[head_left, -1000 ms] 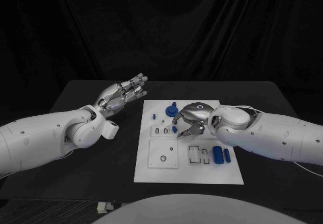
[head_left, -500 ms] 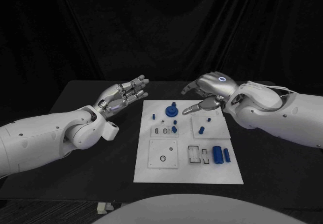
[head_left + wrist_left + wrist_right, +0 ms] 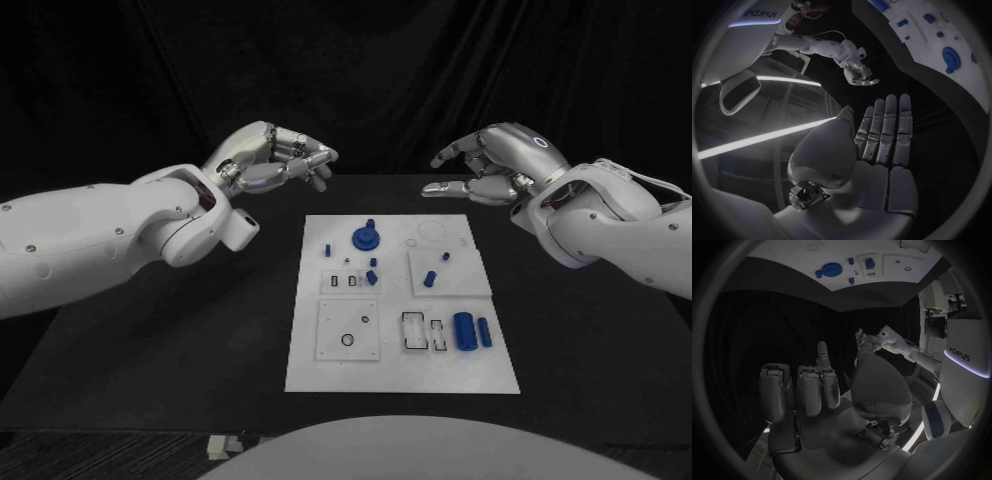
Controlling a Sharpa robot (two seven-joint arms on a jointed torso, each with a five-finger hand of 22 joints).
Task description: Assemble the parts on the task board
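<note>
1. Nearest the robot, at about 5 o'clock on the task board (image 3: pixel 490 375), a large blue cylinder (image 3: pixel 466 331) lies beside a slimmer blue pin (image 3: pixel 488 334), next to a rectangular slot (image 3: pixel 415 332). These look like the easiest pieces to fetch next.
2. Mid-board, small blue pegs (image 3: pixel 374 276) stand near the centre, and two more lie on a raised plate (image 3: pixel 443 272) toward 3 o'clock.
3. Toward 12 o'clock the blue round part (image 3: pixel 368 238) sits on the board.
4. Beyond the board's far edge, above the table (image 3: pixel 202 330), both hands hover empty: the left robot hand (image 3: pixel 277 160) at 11 o'clock with fingers loosely curled, the right robot hand (image 3: pixel 490 165) at 1 o'clock, part-open.
5. Advice: bring the right hand down over the cylinder, fingers spread wide, pinching along its length so it cannot roll, clear of the pin.
</note>
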